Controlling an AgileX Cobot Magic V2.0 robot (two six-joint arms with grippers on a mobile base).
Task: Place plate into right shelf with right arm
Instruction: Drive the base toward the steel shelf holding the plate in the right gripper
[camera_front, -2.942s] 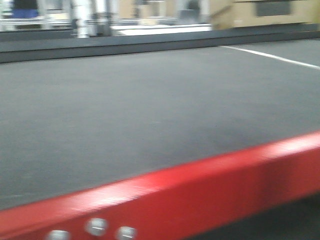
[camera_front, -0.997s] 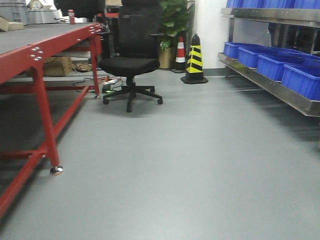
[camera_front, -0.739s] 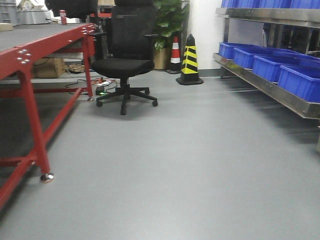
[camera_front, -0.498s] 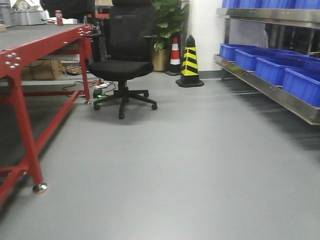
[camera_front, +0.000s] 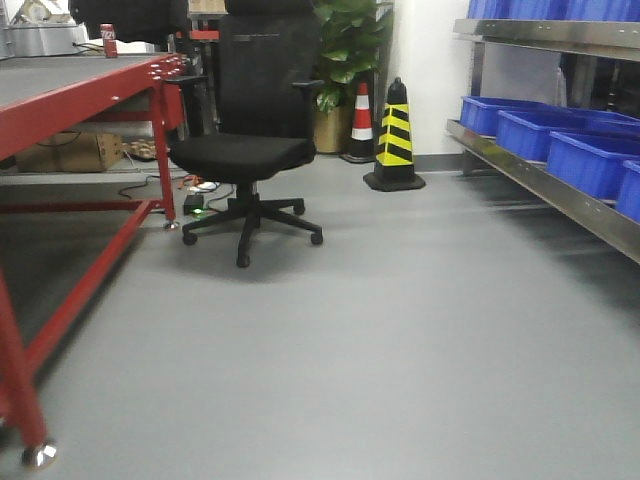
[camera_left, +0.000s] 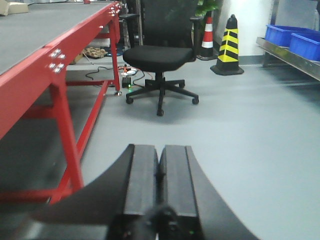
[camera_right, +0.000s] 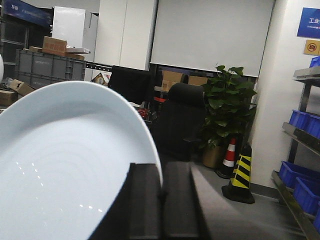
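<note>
My right gripper (camera_right: 161, 172) is shut on the rim of the white plate (camera_right: 65, 160), which fills the left of the right wrist view and is held on edge. The right shelf (camera_front: 545, 185), a steel rack with blue bins (camera_front: 590, 160), runs along the right wall in the front view; it also shows in the left wrist view (camera_left: 295, 57) and the right wrist view (camera_right: 300, 135). My left gripper (camera_left: 161, 155) is shut and empty, above the grey floor. Neither gripper nor the plate shows in the front view.
A red-framed table (camera_front: 85, 95) stands at the left, with a leg and foot (camera_front: 38, 455) near the front. A black office chair (camera_front: 245, 150) is ahead. A black-and-yellow cone (camera_front: 395, 140), an orange cone (camera_front: 361, 120) and a potted plant (camera_front: 345, 60) stand at the far wall.
The view has swung from the table top to the room, then shifted: the cones and shelf sit further right, and the table leg has come nearer and lower left.
</note>
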